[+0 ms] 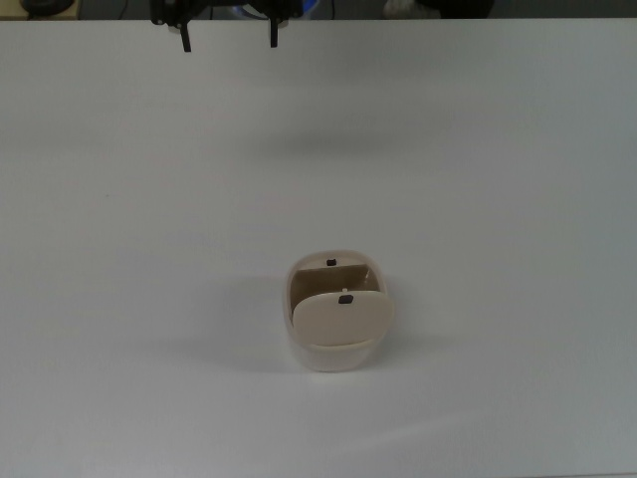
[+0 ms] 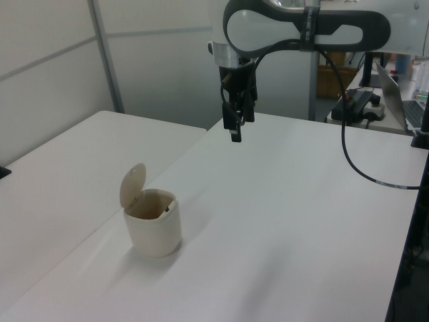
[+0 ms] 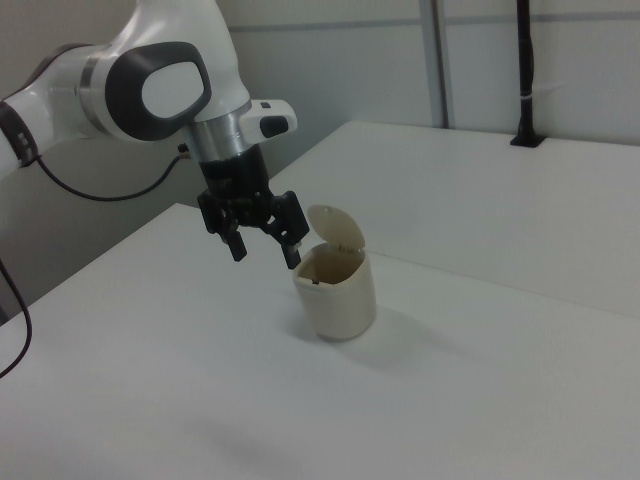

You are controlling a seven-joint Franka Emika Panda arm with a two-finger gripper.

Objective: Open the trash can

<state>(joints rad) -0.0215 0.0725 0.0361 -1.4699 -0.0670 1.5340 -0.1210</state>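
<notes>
A cream trash can (image 1: 336, 314) stands mid-table (image 1: 498, 179), lid (image 2: 132, 185) already raised. The gripper (image 1: 228, 38) hangs at the far edge, fingers spread, holding nothing. The upright lid could probably drop shut if bumped.

The trash can (image 1: 336, 327), a small cream-beige bin with rounded corners, stands upright on the white worktop (image 1: 478, 179). Its flat lid (image 2: 133, 186) is swung up on its hinge, showing a brownish interior and small black button (image 1: 345, 298).
</notes>
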